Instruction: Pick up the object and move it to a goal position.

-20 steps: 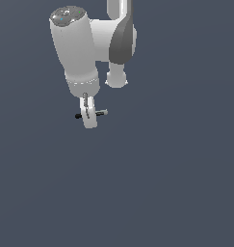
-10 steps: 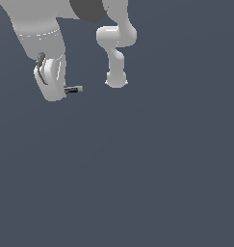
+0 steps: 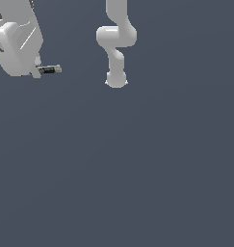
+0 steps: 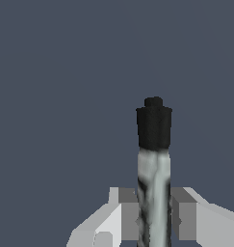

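Object: a thin pen-like rod, grey speckled body with a black end, held off the ground high at the exterior view's left.
Gripper: the gripper is pinching the rod between its two fingers — one pad on each side of the grey body, the black end sticking out beyond them.
Long axis: in the exterior view the rod lies roughly level, its free end pointing toward the exterior view's right, away from the white hand.
Key relation: the rod sits square between the fingers and crosswise to them, so any carry moves rod and gripper as one; no goal marker shows in either view.
Arm pose: the arm rises from its base near the top centre, leaves the frame, and its large white wrist housing comes back in at the upper left corner, close to the camera.
Step, as I judge it: carrying — the grasp looks made, the goal still to be reached.
Risk: the narrow rod could pivot in so small a pinch.
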`<state>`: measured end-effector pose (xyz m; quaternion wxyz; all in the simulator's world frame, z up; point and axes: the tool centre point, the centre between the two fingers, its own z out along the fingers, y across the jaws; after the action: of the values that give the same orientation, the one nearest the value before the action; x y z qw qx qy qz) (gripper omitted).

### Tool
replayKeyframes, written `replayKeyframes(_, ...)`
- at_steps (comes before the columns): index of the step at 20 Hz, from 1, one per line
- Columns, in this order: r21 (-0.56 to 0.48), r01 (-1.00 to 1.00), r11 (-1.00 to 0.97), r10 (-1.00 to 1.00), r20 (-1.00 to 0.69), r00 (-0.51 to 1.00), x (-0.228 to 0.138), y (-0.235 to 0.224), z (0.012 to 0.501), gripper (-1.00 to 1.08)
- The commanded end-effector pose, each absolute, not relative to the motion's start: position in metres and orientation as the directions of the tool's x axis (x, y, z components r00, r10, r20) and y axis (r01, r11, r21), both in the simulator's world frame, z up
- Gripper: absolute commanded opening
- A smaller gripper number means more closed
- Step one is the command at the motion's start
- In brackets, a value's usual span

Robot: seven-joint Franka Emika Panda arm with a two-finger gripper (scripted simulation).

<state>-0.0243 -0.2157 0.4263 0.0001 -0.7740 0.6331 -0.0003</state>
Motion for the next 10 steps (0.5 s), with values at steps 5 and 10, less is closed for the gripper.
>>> replayKeyframes(5, 0.0, -0.98, -0.2, -0.98, 0.0, 0.2, -0.024, -0.229, 0.444, -1.0)
replayKeyframes(10, 0.0, -0.98, -0.2, -0.98, 0.0, 0.2, -0.023, -0.232, 0.448, -1.0)
